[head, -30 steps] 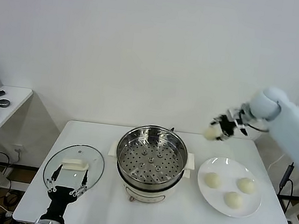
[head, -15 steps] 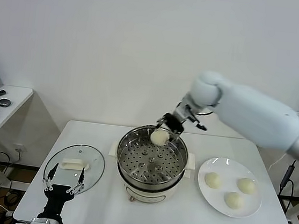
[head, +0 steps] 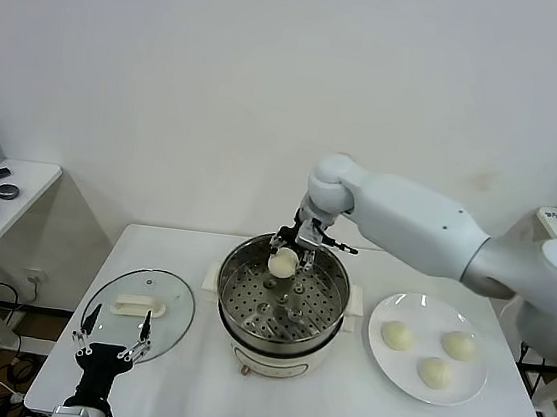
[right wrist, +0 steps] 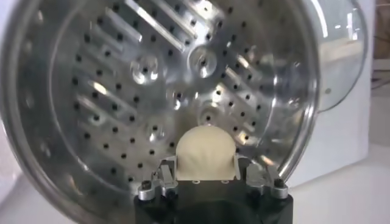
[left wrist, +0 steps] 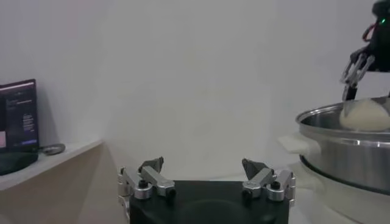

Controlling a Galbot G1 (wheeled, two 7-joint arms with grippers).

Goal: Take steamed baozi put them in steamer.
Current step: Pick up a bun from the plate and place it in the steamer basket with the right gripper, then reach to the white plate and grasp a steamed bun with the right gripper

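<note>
My right gripper [head: 287,257] is shut on a cream-white baozi [head: 282,262] and holds it over the back middle part of the steel steamer [head: 279,331], just above the perforated tray. In the right wrist view the baozi [right wrist: 205,153] sits between the fingers [right wrist: 163,172] with the tray [right wrist: 146,79] below. Three more baozi [head: 396,335] [head: 458,345] [head: 433,372] lie on the white plate [head: 466,391] at the right. My left gripper [head: 109,342] is open and empty at the table's front left, beside the lid.
A glass lid [head: 138,308] with a white handle lies flat on the table left of the steamer. The steamer's white side handles [head: 210,277] stick out. A side desk [head: 2,202] with a mouse stands at far left.
My right arm carried the baozi from above the plate leftward to over the steamer, then lowered it toward the tray's back middle. The left gripper shifted slightly.
</note>
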